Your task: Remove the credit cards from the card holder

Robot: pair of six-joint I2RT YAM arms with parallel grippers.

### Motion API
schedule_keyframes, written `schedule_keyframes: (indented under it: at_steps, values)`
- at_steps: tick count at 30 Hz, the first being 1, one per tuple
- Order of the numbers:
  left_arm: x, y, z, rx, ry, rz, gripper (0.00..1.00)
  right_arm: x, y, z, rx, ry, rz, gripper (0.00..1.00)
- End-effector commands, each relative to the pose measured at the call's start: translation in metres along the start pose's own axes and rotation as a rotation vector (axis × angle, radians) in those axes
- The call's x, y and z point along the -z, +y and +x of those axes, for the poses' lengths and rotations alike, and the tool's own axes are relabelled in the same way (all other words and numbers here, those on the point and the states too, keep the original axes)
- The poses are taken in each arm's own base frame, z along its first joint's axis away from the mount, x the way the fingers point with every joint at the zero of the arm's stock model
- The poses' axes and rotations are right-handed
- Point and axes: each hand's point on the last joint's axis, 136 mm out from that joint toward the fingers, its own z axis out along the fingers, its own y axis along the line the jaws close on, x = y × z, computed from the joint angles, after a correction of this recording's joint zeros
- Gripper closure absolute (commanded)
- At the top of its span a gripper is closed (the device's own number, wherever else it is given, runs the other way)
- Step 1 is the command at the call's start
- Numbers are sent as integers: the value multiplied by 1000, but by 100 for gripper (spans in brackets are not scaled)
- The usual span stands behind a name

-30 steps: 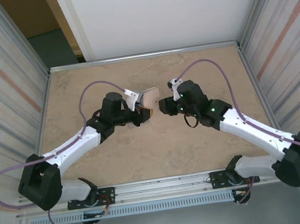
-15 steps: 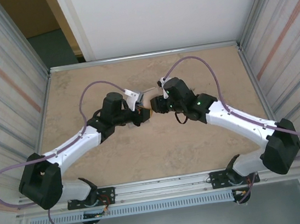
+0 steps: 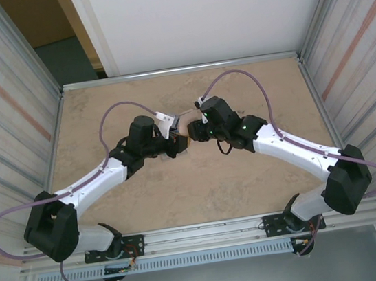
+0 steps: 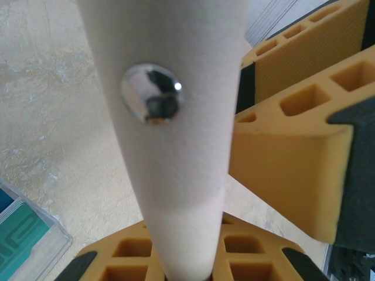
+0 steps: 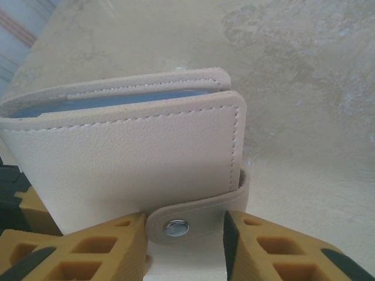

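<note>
I'm looking down on a beige, marbled bench (image 3: pixel 148 208) boxed in by a metal frame. Ribbed white walls (image 3: pixel 4 109) close both sides, a plain white panel (image 3: pixel 192 15) runs across the top of the frame, and a dim doorway (image 3: pixel 57 40) sits in the upper left corner. A slotted rail (image 3: pixel 200 234) runs along the bottom, where both arm bases are bolted. Purple cables (image 3: pixel 111 112) loop over the arms.

The arms meet just above the frame's centre with the holder (image 3: pixel 184 123) between them. From above it is only a pale sliver, mostly covered by the wrists.

The left gripper (image 4: pixel 183 260) is clamped on it. At the bottom of the left wrist view the yellow fingers sit close together with the beige leather pinched between them. The leather rises up the middle of that frame, blurred, and carries a shiny stud (image 4: pixel 152 93).

In the right wrist view the holder is folded and upright, blue-grey lining shows along its top edge, and its tab (image 5: pixel 193 219) is snapped shut. The right gripper (image 5: pixel 184 249) has a finger on each side of that tab. I cannot tell whether they press it or only bracket it, because the holder's lower edge is hidden behind them.

A teal card (image 4: pixel 20 234) in a clear sleeve pokes into the lower left corner of the left wrist view, cut off by the frame. I cannot tell whether it lies on the bench or hangs from the holder.
</note>
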Motion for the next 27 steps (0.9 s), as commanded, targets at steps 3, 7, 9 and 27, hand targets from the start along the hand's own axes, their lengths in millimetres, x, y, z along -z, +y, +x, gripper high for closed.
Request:
schedule_keyframes:
  at_steps: [3, 7, 9, 27]
  values:
    - [5, -13, -24, -38, -69, 24, 100, 1, -11, -2, -18, -7, 69, 69]
    - [5, -13, -25, -39, -71, 24, 100, 3, -14, -4, -22, -17, 78, 73]
    - [5, -13, -25, -38, -69, 25, 100, 3, -15, -3, -24, -17, 80, 75]
    - [5, -13, -25, -38, -72, 26, 100, 10, -16, -7, -71, -39, 32, 93]
